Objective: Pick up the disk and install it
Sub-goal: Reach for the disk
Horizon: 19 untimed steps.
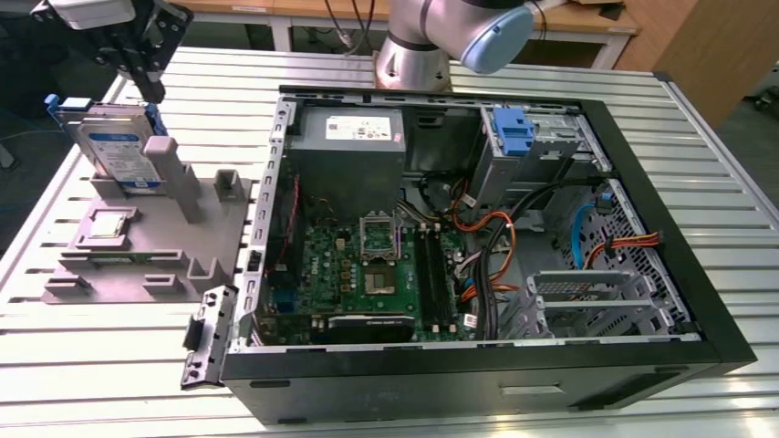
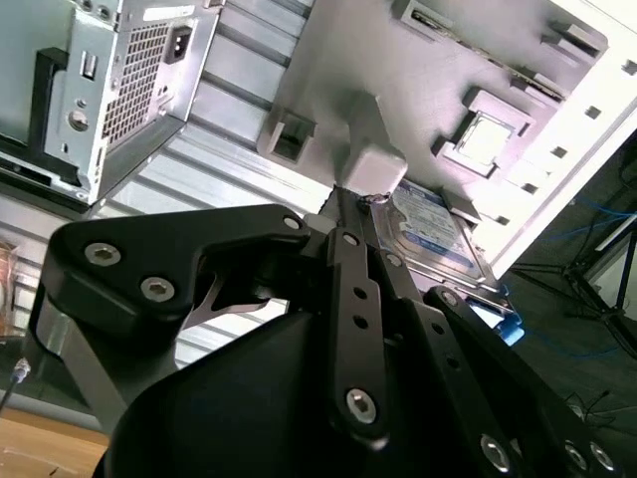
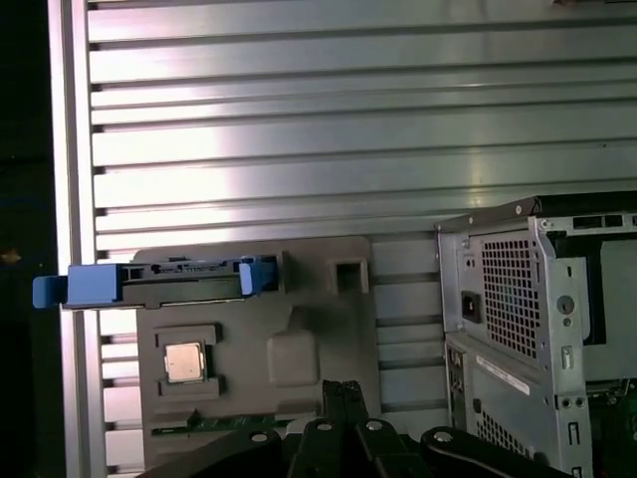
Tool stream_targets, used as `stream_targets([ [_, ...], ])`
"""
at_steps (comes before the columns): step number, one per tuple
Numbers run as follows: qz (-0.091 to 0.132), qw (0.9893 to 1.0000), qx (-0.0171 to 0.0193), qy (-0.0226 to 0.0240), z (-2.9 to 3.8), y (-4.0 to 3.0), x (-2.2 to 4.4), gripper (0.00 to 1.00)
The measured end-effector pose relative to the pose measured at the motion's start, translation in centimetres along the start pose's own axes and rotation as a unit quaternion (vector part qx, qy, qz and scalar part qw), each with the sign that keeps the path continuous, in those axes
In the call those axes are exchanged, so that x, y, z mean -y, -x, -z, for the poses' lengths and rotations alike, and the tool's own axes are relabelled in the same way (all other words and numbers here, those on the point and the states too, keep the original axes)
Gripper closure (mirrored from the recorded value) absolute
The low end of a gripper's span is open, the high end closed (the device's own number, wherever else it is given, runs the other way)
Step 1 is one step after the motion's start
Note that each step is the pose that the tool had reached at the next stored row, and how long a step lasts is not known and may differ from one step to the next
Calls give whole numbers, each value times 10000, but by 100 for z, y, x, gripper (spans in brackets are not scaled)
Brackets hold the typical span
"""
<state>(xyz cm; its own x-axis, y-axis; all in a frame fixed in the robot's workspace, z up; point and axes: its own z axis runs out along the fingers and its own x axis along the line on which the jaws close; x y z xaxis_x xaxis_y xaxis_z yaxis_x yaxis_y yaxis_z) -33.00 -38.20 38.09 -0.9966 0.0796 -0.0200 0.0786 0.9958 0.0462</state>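
- Your gripper hangs just above the disk, off it. Its fingers are pressed together with nothing between them.
- The disk stands on edge in the grey fixture, at the exterior view's left, outside the computer case.
- A tall grey post of the fixture rises just beside the disk, on the side nearer the case.
- A processor chip lies flat in a fixture pocket near the disk.
- Inside the open case you see the power supply and a blue bracket in the drive bay.
- The first wrist view shows the disk edge-on between its blue rails, the slatted table around it.
- The second wrist view shows the disk's label face beyond the closed fingertips.
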Motion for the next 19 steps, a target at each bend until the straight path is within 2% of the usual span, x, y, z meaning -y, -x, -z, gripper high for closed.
stream_targets([
  [12, 0, 10000, -1, 8, -6, -261, -28, 90],
  [19, 0, 10000, -1, 8, -7, -279, -27, 90],
])
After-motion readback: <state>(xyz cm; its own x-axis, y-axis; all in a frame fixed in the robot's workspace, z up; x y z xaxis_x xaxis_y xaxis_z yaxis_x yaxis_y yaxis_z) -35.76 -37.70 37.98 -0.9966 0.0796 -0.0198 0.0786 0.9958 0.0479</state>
